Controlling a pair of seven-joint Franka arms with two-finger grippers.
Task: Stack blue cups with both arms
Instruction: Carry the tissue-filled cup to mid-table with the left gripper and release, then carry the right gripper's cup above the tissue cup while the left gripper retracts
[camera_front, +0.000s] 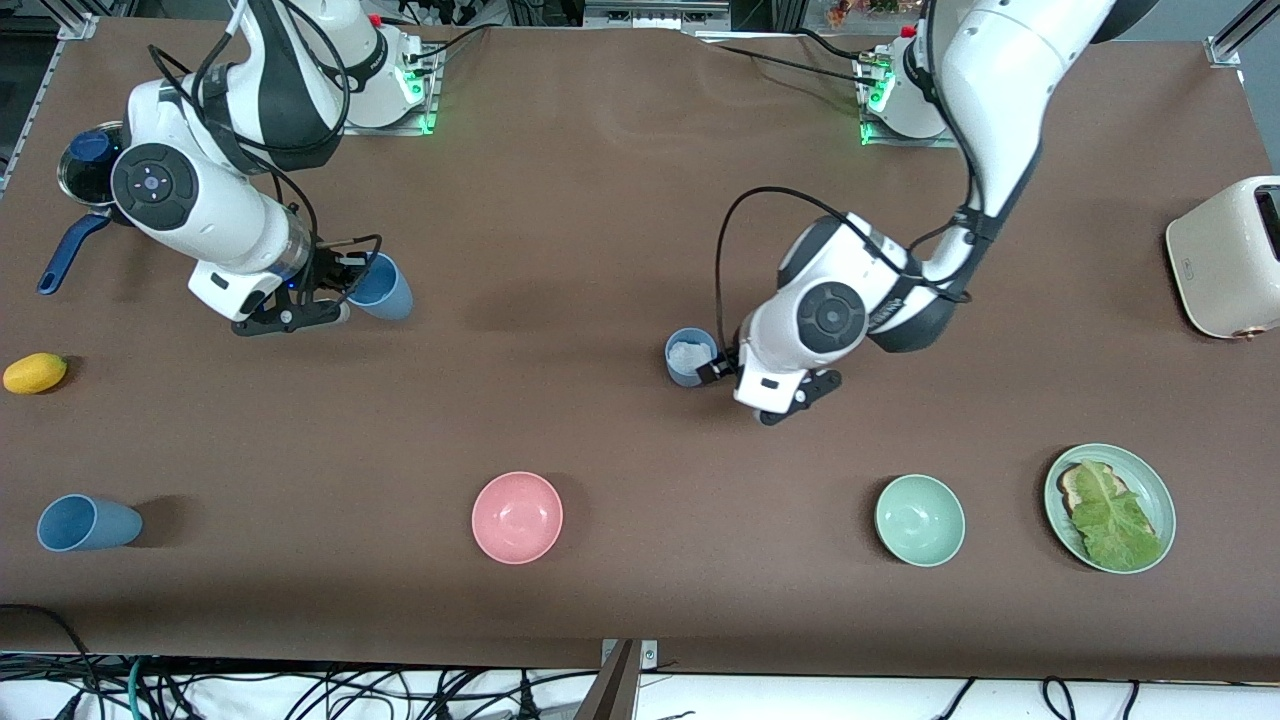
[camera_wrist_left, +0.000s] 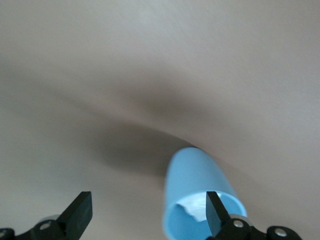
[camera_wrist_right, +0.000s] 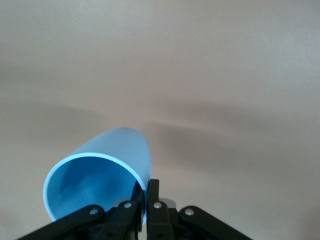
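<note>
While pinching a sky-blue cup (camera_front: 385, 287) by its rim, right hand (camera_front: 335, 290) hangs over counter (camera_front: 600, 200); left hand (camera_front: 722, 368), fingers apart, is just above grey-blue cup (camera_front: 690, 356) rim. Next: move left hand away, then bring cups together.

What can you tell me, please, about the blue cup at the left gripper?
The cup is a small, handle-less, tapered tumbler of sky-blue, smooth plastic. It stands upright on the brown table, mouth up, with something whitish showing inside. The left gripper is at its rim, open, with one finger above the mouth and the other well outside it. It lies farther from the front camera than the pink bowl.
</note>
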